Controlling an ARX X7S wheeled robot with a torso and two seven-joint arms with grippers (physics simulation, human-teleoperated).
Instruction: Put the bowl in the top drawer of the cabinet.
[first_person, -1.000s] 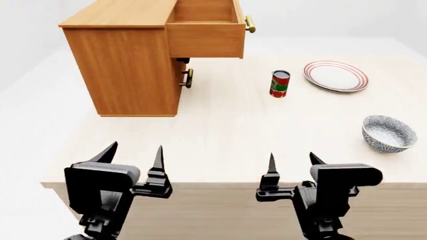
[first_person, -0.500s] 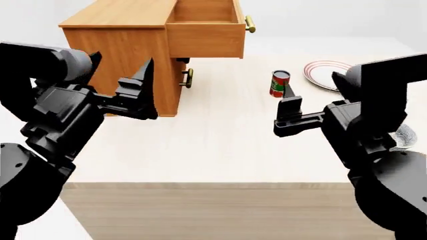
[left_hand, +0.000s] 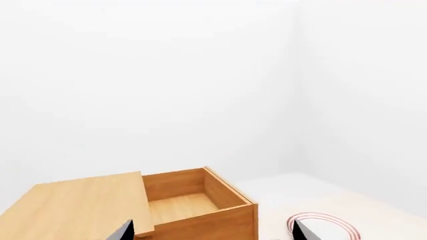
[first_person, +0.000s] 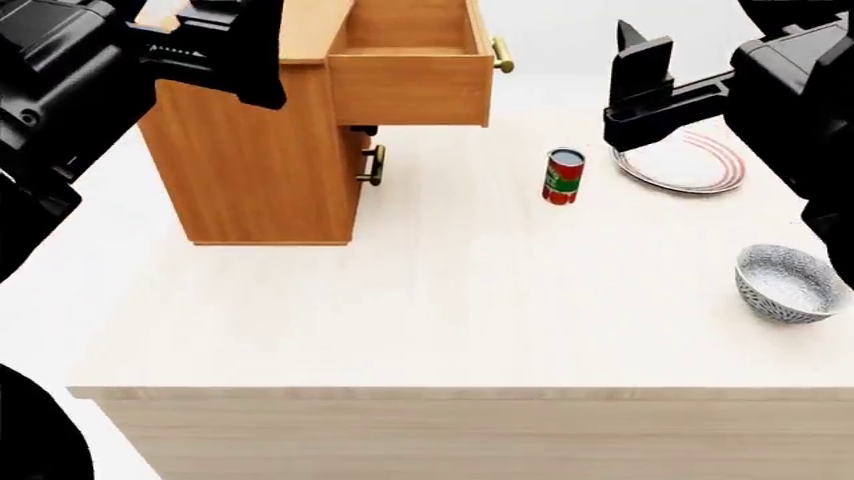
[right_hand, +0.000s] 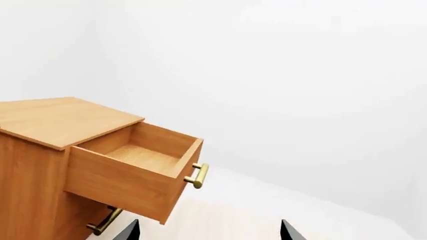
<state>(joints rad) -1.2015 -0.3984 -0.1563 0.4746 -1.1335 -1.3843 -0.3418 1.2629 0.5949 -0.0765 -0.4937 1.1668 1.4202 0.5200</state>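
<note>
The speckled bowl (first_person: 787, 283) stands upright on the table at the right, near the front, with nothing touching it. The wooden cabinet (first_person: 254, 160) stands at the back left. Its top drawer (first_person: 407, 85) is pulled out and its inside (right_hand: 143, 155) is bare. My left gripper (left_hand: 212, 232) is held high in front of the cabinet, open and holding nothing. My right gripper (right_hand: 210, 231) is raised high at the front right, well above the table and far from the bowl, and is open and holding nothing too. One of its fingers (first_person: 638, 60) shows in the head view.
A red can (first_person: 563, 176) with a green label stands mid-table right of the cabinet. A red-rimmed white plate (first_person: 681, 155) lies behind it, partly hidden by my right arm. The lower drawer's brass handle (first_person: 375, 165) sticks out under the open drawer. The table's front edge (first_person: 441, 392) is near.
Both arms have risen from the table's front edge to high above it, left in front of the cabinet, right short of the plate. Both grippers stay open. The bowl has not moved.
</note>
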